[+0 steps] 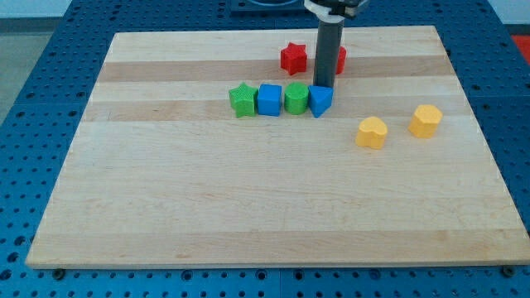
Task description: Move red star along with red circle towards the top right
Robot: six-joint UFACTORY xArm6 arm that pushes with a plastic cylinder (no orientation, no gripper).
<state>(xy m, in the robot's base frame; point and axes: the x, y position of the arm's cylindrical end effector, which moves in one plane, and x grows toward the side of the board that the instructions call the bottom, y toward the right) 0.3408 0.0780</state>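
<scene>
The red star (292, 58) lies near the view's top, just left of my rod. The red circle (340, 59) is mostly hidden behind the rod, only its right edge showing. My tip (322, 86) rests on the board just below and between the two red blocks, right above the blue triangle-like block (320, 100), close to or touching its upper edge.
A row of blocks lies below the red ones: green star (242, 99), blue square (269, 99), green block (296, 98), then the blue block. A yellow heart (372, 132) and a yellow hexagon (426, 121) sit at the right. The wooden board (248, 207) ends near the red blocks' top.
</scene>
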